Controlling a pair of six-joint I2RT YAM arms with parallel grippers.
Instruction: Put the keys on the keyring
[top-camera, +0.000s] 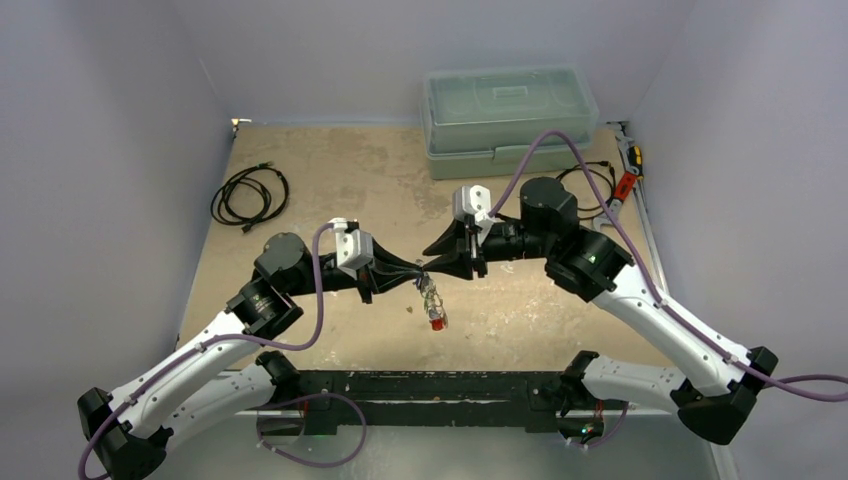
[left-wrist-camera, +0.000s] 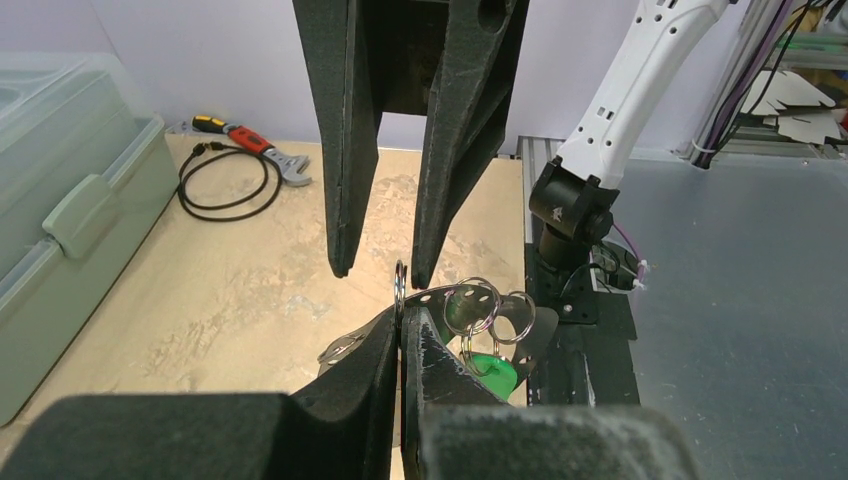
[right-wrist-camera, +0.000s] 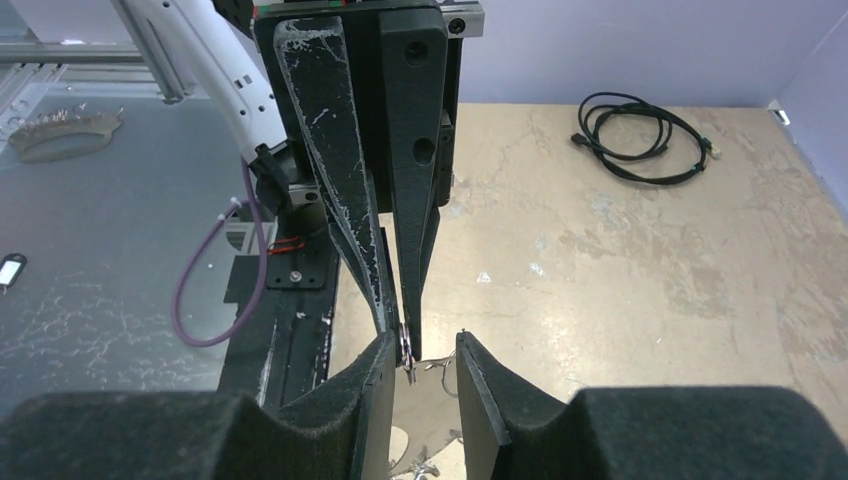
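My left gripper (top-camera: 418, 274) is shut on the keyring (left-wrist-camera: 399, 285), a thin silvery ring seen edge-on that sticks up between its fingertips. Beside the left gripper (left-wrist-camera: 402, 312) a grey metal band with small holes (left-wrist-camera: 500, 300) carries small split rings and a green-headed key (left-wrist-camera: 492, 372). From above, the keys (top-camera: 432, 305) hang below that gripper, a red head (top-camera: 437, 322) lowest. My right gripper (top-camera: 428, 251) meets it tip to tip and is open. In the right wrist view the right gripper (right-wrist-camera: 420, 345) straddles the ring (right-wrist-camera: 405, 345), which lies close to one finger.
A pale green lidded box (top-camera: 508, 118) stands at the back of the table. A coiled black cable (top-camera: 250, 193) lies at the back left. Another cable and a red-handled wrench (top-camera: 625, 185) lie at the back right. A black rail (top-camera: 430, 385) runs along the near edge.
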